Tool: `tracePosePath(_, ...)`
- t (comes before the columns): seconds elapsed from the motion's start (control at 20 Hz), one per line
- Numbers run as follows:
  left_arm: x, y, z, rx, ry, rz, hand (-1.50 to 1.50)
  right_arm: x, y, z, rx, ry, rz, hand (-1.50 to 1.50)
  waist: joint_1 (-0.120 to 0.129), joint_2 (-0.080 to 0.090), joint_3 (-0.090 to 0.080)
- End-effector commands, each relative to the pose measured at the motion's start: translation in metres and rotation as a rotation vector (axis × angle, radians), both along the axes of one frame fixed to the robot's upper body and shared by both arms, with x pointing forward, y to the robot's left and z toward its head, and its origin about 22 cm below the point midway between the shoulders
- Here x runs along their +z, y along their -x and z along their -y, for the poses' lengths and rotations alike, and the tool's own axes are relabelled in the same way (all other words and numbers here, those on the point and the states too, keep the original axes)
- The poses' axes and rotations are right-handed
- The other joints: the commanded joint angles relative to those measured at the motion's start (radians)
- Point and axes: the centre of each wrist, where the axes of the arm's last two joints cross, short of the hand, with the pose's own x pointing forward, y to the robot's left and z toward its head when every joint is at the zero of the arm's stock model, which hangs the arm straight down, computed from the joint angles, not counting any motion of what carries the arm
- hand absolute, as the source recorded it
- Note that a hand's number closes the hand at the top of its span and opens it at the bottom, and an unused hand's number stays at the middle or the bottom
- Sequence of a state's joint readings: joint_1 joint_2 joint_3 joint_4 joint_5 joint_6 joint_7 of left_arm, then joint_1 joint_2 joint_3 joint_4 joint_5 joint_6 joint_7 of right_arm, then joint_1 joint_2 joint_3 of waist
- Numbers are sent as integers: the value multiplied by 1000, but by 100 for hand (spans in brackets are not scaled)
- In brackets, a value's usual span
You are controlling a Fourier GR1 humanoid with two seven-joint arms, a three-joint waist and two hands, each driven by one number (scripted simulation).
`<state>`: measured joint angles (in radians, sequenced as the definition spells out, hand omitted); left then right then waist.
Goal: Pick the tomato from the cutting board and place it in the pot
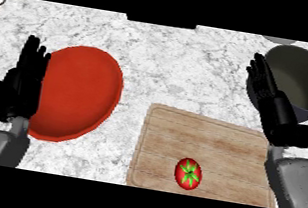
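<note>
Marble-patterned white-grey counter (pixel 185 65) carries a pale rectangular wooden cutting board (pixel 211 140), grain grooves running left-right, lower centre-right. Red oval tomato (pixel 188 173) with green star calyx facing up lies near the board's lower edge, long axis vertical in frame. Round grey metal pot (pixel 306 82) upper right; glossy red plate (pixel 80 92) left. Left hand (pixel 24 83) and right hand (pixel 276 107): fingers straight, holding nothing.

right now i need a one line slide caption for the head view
Tomato on the cutting board, grey pot at upper right, both hands (left, right) open and holding nothing.
</note>
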<state>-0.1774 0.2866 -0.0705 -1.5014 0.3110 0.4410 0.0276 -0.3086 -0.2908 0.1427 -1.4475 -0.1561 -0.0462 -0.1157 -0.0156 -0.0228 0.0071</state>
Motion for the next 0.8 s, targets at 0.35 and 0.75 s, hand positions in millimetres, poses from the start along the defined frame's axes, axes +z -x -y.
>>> tracePosePath(0.35,-33,41,-64,-45,-359,-277,0,19,30,82,-187,679,20,-150,-31,2,-13)
tracePosePath(0.75,-31,65,-74,-102,-372,-282,0,-11,155,51,-111,508,134,-150,-6,15,-8)
